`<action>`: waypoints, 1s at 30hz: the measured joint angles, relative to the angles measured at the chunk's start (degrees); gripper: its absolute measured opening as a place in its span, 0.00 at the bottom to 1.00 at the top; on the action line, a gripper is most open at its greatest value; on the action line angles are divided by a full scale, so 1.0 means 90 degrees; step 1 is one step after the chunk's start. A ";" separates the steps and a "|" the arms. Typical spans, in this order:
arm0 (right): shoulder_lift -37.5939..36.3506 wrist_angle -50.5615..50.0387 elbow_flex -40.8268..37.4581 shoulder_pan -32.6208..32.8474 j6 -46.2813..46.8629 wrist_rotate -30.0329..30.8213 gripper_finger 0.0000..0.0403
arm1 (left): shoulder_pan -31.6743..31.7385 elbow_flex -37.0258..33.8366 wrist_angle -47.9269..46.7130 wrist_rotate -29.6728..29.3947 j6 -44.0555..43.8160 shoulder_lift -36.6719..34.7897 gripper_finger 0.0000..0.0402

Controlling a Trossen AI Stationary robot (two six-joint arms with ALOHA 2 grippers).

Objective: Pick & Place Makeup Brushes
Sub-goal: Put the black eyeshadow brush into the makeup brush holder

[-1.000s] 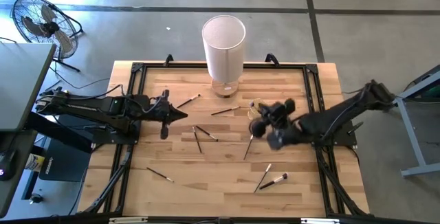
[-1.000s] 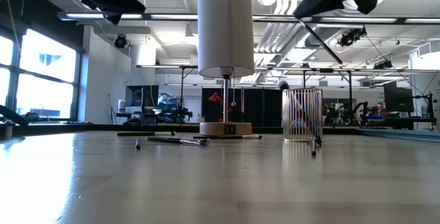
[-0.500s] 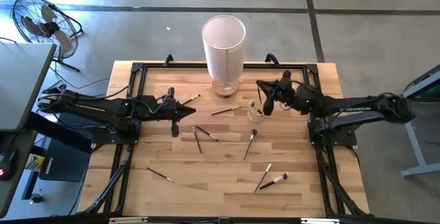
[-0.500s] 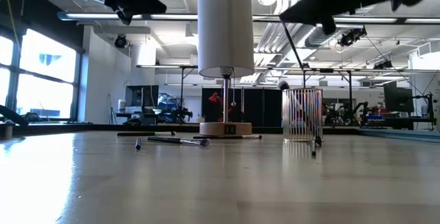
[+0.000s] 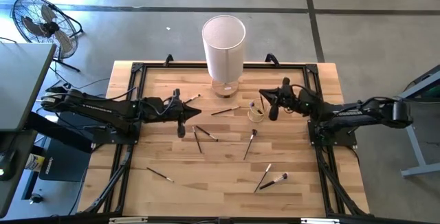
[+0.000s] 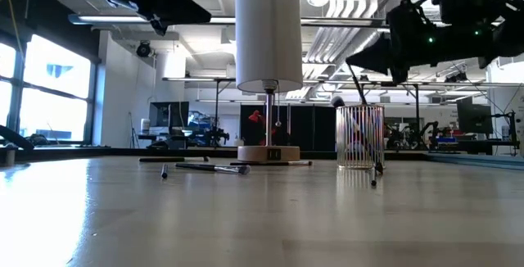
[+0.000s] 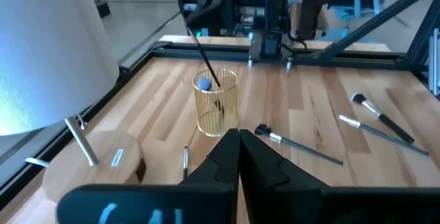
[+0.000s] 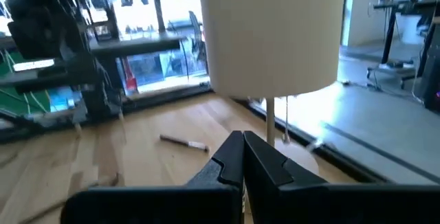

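- Left claw [image 5: 181, 123]: hangs over the left-centre of the tabletop [image 5: 220, 183], fingers pressed together with nothing between them. It sits just left of the crossed brush pair [image 5: 199, 136], likely poised there because those are the nearest loose brushes on its side.
- Lone brush [image 5: 159, 174]: lies flat toward the near-left part of the tabletop, well apart from the others and from both claws.
- Short brush [image 5: 189, 100]: lies near the far edge, just left of the lamp base [image 5: 225, 88], untouched.
- White cylinder shade [image 5: 223, 45]: stands at the far edge, centre. It is a lamp on a post and not part of the sorting.
- Brush [image 5: 225, 110]: lies flat between the lamp base and the cup.
- Clear yellowish cup [image 5: 256, 114]: stands right of centre toward the far edge. A dark-handled brush [image 7: 206, 62] stands tilted inside it, tuft down, leaning on the rim; the cup reads as the collecting point.
- Slanted brush [image 5: 250, 143]: lies on the tabletop just on the near side of the cup.
- Right claw [image 5: 273, 107]: just right of the cup and raised, fingers shut on the upper end of the dark-handled brush in the cup. My judgement: a drop-off at the cup is under way.
- Two more brushes [image 5: 269, 178]: lie toward the near-right, not yet collected.
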 joint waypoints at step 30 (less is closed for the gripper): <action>-0.0046 -1.1928 0.5643 0.0019 0.2366 0.0536 0.03 | 0.0000 0.0002 0.0564 -0.1198 -0.1709 0.0064 0.00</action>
